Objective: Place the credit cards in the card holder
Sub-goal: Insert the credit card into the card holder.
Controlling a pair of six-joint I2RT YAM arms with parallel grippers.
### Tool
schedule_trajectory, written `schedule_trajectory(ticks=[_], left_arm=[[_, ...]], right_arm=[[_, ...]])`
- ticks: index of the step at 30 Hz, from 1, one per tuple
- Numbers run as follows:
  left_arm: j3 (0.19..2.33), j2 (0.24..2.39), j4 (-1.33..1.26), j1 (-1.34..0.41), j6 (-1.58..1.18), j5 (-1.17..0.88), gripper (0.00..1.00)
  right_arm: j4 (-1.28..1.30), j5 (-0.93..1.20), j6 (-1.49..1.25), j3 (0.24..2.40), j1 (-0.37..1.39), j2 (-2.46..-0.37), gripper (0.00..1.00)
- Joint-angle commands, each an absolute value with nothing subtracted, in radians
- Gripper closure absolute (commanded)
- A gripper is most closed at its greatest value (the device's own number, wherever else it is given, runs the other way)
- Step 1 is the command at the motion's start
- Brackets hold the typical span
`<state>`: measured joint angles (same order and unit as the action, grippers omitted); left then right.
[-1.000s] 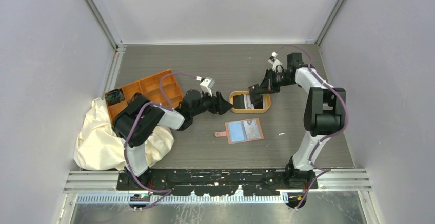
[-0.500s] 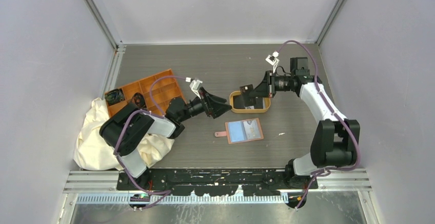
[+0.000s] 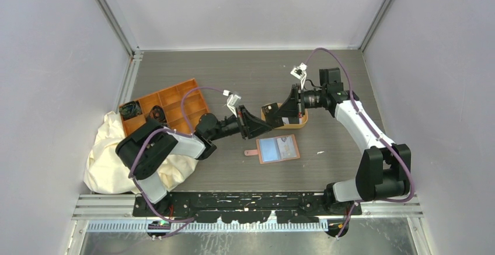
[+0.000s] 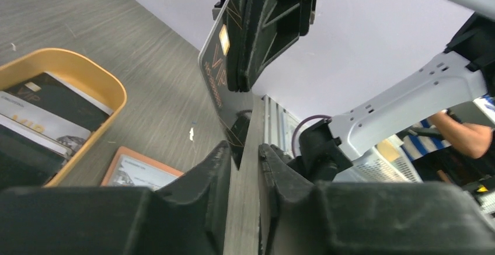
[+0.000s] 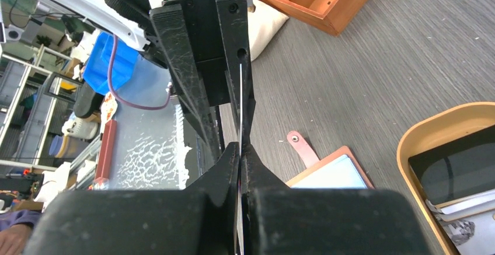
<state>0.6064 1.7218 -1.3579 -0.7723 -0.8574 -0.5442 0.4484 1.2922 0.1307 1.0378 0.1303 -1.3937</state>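
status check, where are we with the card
right hand shut on black card, midair. left hand open around its free edge. card holder lies open, a card already in its right side.

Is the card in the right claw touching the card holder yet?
Apart. Left wrist view: the card hangs in the right claw, well above the flat card holder.

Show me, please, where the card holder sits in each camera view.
Top external: card holder lies open at table centre, just nearer than the tan oval tray.
Left wrist: bottom left, a corner showing below the tray.
Right wrist: lower right of centre, left of the tray.
Shared landmark: the tray.
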Motion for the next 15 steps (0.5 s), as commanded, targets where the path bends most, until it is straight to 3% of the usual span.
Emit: schedule_trajectory(ticks=[1, 3, 6, 10, 15], left_arm=[[0.646, 1.723, -1.431, -0.771, -0.858, -0.571, 0.84], [0.651, 1.733, -1.431, -0.772, -0.862, -0.573, 0.93], [0.658, 1.741, -1.431, -0.772, -0.868, -0.581, 0.95], [0.669, 1.751, -1.431, -0.770, -0.874, -0.595, 0.83], [0.676, 1.762, -1.431, -0.766, -0.879, -0.603, 0.81]], right_arm=[[0.412, 1.326, 0.159, 1.035, 0.150, -1.366, 0.99], [0.416, 1.329, 0.164, 1.035, 0.152, -1.363, 0.99], [0.432, 1.333, 0.186, 1.035, 0.155, -1.362, 0.99], [0.457, 1.334, 0.217, 1.036, 0.160, -1.368, 0.98], [0.494, 1.340, 0.263, 1.038, 0.173, -1.373, 0.98]])
